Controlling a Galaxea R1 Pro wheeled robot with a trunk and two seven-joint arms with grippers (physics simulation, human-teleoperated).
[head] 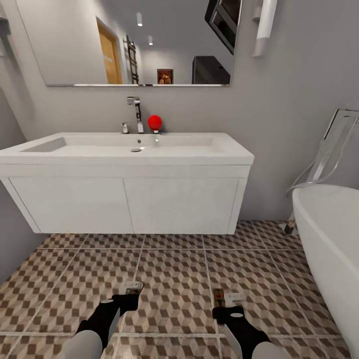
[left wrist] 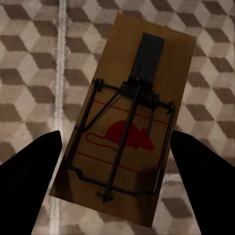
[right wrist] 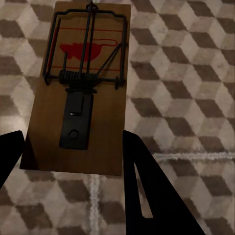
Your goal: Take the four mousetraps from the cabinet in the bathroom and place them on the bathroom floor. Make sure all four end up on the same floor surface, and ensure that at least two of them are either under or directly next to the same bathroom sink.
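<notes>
Two mousetraps show at once, one at each gripper. From the head camera the left gripper (head: 130,294) and right gripper (head: 225,304) reach low over the tiled floor (head: 174,269), in front of the white sink (head: 134,149) and its vanity. There each trap is only a small tan sliver at the fingertips: the left trap (head: 133,286) and the right trap (head: 219,297).

The wrist cameras give the detail. On the left, the trap (left wrist: 128,122) sits tilted between the two dark fingers (left wrist: 29,181), its black wire bar, spring and red mouse print plain to see, with the cube-patterned floor (left wrist: 34,73) behind it. The fingers press against the board's long edges, so the gripper is closed on it. On the right, the other trap (right wrist: 81,83) lies lengthwise with its near end between the fingers (right wrist: 147,196), which clamp that end; a grout line crosses the floor (right wrist: 186,98) beyond.

Only the head camera shows the chrome faucet (head: 134,113), a red ball (head: 154,122) on the sink's back ledge, the mirror (head: 134,42) and the bathtub (head: 331,239) to the right.
</notes>
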